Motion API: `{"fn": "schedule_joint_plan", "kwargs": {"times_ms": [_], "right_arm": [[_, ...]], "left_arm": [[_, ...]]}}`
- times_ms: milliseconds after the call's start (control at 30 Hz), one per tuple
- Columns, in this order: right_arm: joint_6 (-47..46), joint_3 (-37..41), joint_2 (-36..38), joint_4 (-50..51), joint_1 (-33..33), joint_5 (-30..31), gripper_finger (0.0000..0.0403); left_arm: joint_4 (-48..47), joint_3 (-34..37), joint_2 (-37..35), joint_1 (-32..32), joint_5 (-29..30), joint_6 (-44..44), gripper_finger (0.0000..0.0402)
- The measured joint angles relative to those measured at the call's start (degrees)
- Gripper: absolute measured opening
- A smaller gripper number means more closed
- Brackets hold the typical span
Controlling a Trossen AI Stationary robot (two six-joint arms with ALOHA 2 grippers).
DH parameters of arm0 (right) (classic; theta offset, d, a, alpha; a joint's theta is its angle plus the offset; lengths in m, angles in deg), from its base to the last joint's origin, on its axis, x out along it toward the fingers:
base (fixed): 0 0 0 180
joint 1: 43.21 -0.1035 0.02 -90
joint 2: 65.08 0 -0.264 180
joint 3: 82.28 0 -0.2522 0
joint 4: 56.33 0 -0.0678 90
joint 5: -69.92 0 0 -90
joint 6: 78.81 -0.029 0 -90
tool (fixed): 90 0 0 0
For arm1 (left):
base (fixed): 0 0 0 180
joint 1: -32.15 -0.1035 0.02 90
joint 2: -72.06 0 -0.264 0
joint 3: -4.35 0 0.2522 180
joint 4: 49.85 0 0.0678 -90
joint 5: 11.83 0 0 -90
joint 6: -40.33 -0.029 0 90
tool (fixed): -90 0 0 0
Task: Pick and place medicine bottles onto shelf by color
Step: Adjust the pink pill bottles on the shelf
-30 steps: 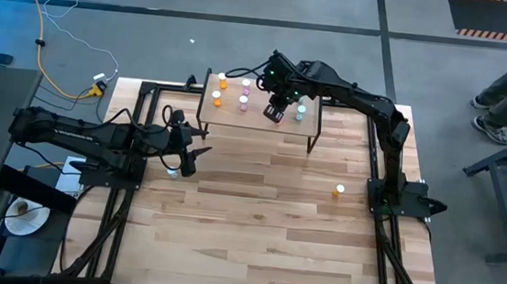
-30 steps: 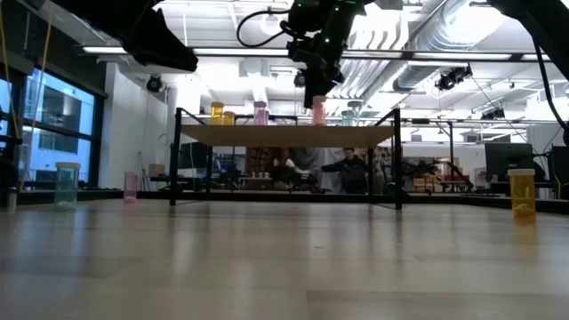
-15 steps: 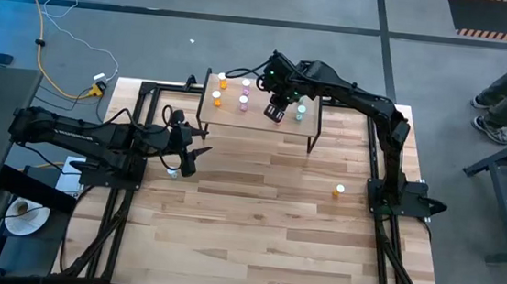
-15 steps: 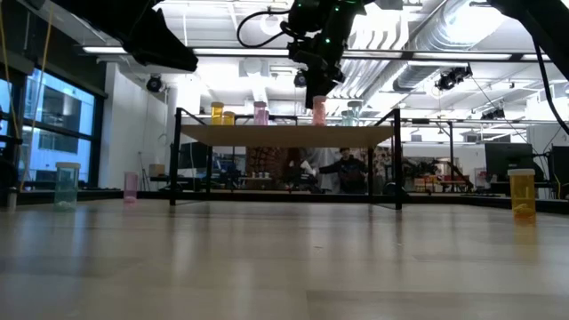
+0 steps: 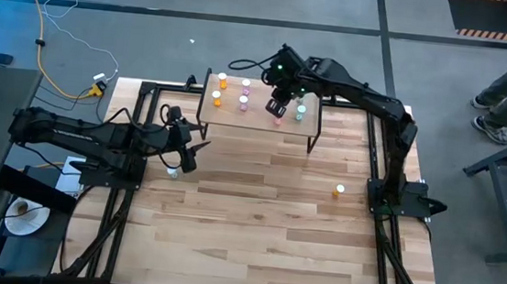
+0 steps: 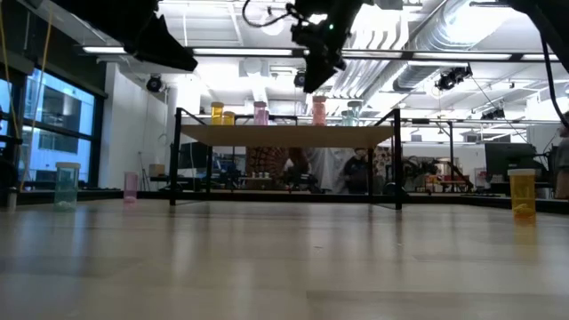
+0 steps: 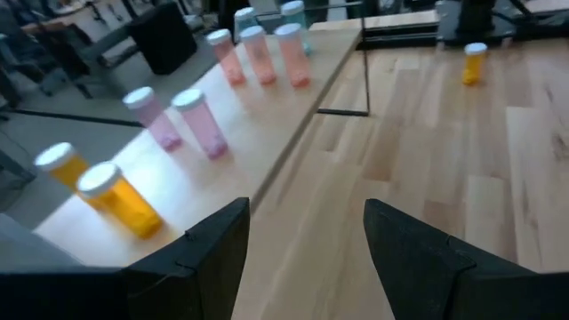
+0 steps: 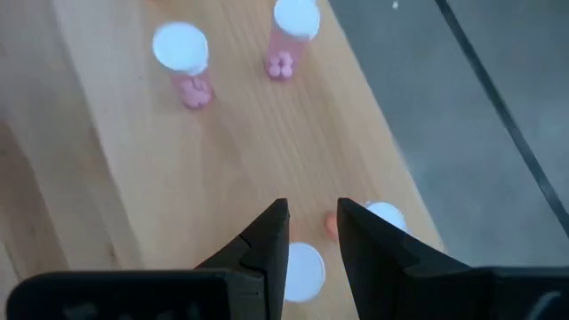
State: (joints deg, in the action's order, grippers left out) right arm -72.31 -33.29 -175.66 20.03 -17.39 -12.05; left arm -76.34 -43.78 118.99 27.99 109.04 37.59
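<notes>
Wood table (image 5: pixel 255 234); grey floor (image 5: pixel 245 31); bright workshop behind.

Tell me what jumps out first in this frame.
The right gripper hangs empty over the shelf at the table's far edge, above a pink bottle standing there among the orange, pink and teal ones. The left gripper waits open, high above the table's left side by a teal bottle. One orange bottle stands alone on the table near the right arm's base.
</notes>
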Motion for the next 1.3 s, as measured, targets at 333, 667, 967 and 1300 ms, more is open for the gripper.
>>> {"fn": "schedule_joint_plan", "kwargs": {"times_ms": [333,667,967,1300], "right_arm": [[-1.4,0.0,3.4,4.0,-1.2,-6.3,0.0089],[-2.0,0.0,2.5,6.0,-2.7,-8.5,0.0089],[-2.6,0.0,-1.2,5.1,-3.3,-8.0,0.0089],[-3.1,0.0,-1.5,6.1,-3.2,-7.7,0.0089]], "left_arm": [[0.1,0.0,-0.9,-2.0,-0.6,-0.5,0.0213],[0.1,0.0,-0.9,-3.1,-3.7,0.1,0.0213],[-0.1,0.0,-0.9,-3.1,-3.8,0.6,0.0213],[-0.8,0.0,-0.9,-3.1,-3.8,0.6,0.0213]]}}
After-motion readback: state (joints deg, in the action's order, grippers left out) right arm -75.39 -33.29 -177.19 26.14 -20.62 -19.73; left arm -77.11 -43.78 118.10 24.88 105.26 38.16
